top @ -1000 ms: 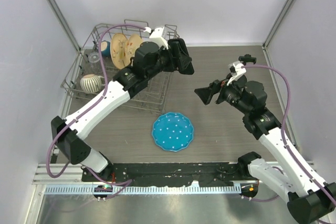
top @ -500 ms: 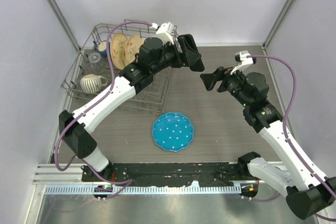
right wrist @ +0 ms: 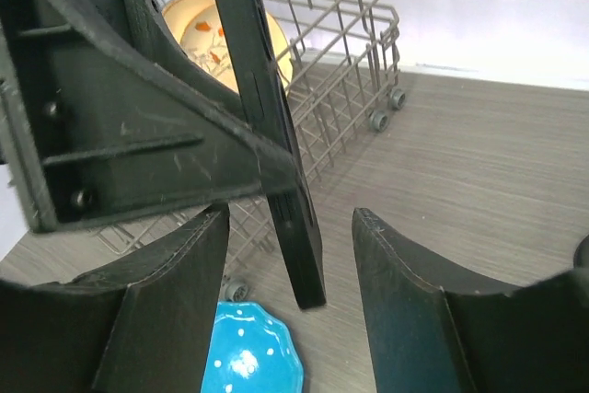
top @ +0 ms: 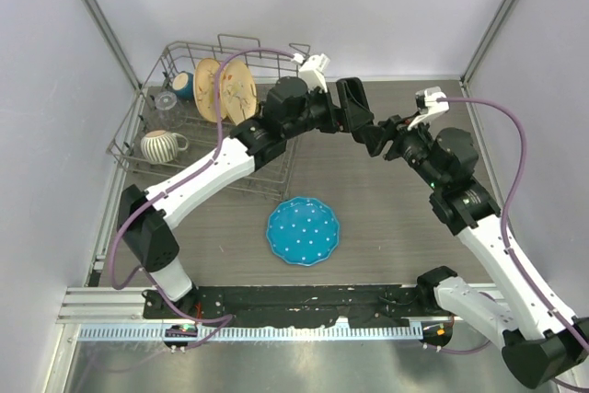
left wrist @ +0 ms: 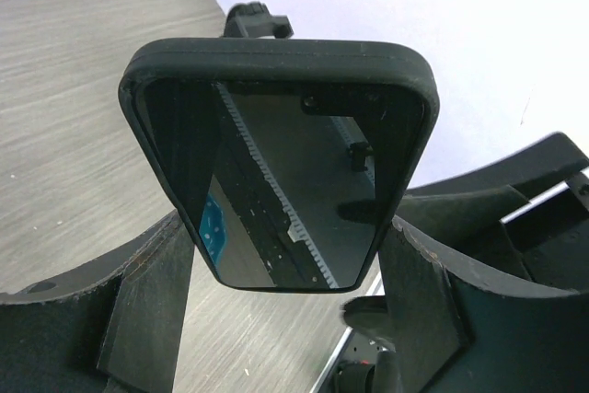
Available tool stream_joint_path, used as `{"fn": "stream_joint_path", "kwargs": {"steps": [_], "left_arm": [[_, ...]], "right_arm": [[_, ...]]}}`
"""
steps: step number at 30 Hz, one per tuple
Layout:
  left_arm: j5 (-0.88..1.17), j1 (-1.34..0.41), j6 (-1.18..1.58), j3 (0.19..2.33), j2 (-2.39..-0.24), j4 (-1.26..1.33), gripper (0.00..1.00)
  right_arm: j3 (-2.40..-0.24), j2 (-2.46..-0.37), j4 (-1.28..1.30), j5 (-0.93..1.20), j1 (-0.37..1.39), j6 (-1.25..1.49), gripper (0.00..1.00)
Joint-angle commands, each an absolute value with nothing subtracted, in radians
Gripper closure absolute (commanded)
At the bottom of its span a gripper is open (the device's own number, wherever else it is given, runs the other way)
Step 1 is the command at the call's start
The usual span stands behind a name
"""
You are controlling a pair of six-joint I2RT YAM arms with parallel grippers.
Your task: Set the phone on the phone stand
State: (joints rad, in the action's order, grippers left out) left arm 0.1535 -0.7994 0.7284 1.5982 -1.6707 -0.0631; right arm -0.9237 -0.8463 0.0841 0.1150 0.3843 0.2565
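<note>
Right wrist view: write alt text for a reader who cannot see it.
The phone, seen edge-on and nearly upright, is held by the left gripper from the left, its lower end between the open fingers of the right gripper, touching neither. Behind stands a wire rack with plates; a blue plate lies below on the table.

The counter is showing a grey wood-grain top, running back to pale walls on three sides. A wire dish rack is standing on it at the far left, its small round feet resting on the surface in the right wrist view. A blue dotted plate is lying flat near the middle, close to the rack's near corner but apart from it. A black strip is running along the near edge. The phone stand is showing only its top bracket, its foot hidden.
</note>
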Motion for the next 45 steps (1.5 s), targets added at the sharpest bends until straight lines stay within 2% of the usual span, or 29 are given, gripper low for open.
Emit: {"fn": "stream_joint_path", "kwargs": {"steps": [1,9,12,13,14,15,16,17,20,21,22,27,30,31,34,35,37,42,45], "left_arm": [[0.17,-0.839,0.716,1.675,-1.674,0.011,1.0],[0.164,-0.859,0.712,1.681,-1.677,0.003,1.0],[0.182,-0.859,0.709,1.671,-1.663,0.003,1.0],[0.207,-0.859,0.709,1.669,-1.661,0.008,1.0],[0.231,-0.859,0.706,1.669,-1.66,0.012,1.0],[0.253,-0.858,0.704,1.674,-1.658,0.015,0.94],[0.279,-0.859,0.698,1.672,-1.657,0.035,0.83],[0.375,-0.856,0.678,1.664,-1.652,0.06,0.54],[0.562,-0.81,0.692,1.637,-1.626,0.142,0.12],[0.605,-0.792,0.71,1.609,-1.615,0.165,0.09],[0.641,-0.741,0.728,1.585,-1.585,0.24,0.01],[0.866,-0.591,0.921,1.413,-1.523,0.565,0.0],[1.033,-0.552,0.981,1.405,-1.548,0.674,0.0],[1.069,-0.552,0.994,1.407,-1.56,0.702,0.04],[1.146,-0.549,1.142,1.399,-1.611,0.918,0.19],[1.15,-0.54,1.251,1.402,-1.643,1.051,0.2],[1.144,-0.525,1.295,1.408,-1.657,1.115,0.2],[1.08,-0.483,1.238,1.353,-1.611,1.066,0.19],[1.025,-0.479,1.085,1.333,-1.556,0.912,0.2]], "right_arm": [[-0.965,-0.882,0.06,0.141,0.388,0.249,0.39],[-0.973,-0.913,0.088,0.089,0.388,0.245,0.55],[-0.954,-0.908,0.084,0.074,0.388,0.261,0.75],[-0.951,-0.904,0.084,0.077,0.388,0.268,0.92],[-0.948,-0.899,0.083,0.075,0.388,0.271,0.99],[-0.945,-0.893,0.086,0.068,0.387,0.273,0.99],[-0.939,-0.879,0.086,0.057,0.391,0.282,0.99],[-0.936,-0.87,0.084,0.049,0.388,0.287,0.99],[-0.928,-0.829,0.072,0.023,0.388,0.31,0.99],[-0.925,-0.819,0.065,0.029,0.388,0.311,0.99],[-0.928,-0.813,0.064,0.037,0.388,0.311,0.99],[-0.928,-0.764,0.091,0.054,0.388,0.314,0.99],[-0.919,-0.755,0.069,0.11,0.387,0.33,0.99],[-0.917,-0.756,0.061,0.138,0.387,0.343,0.99],[-0.91,-0.764,-0.046,0.357,0.387,0.411,0.99],[-0.907,-0.788,-0.18,0.523,0.387,0.476,0.99],[-0.931,-0.819,-0.201,0.604,0.387,0.494,0.99],[-0.948,-0.839,-0.201,0.615,0.387,0.48,0.99],[-0.943,-0.835,-0.189,0.621,0.385,0.465,0.99]]}}
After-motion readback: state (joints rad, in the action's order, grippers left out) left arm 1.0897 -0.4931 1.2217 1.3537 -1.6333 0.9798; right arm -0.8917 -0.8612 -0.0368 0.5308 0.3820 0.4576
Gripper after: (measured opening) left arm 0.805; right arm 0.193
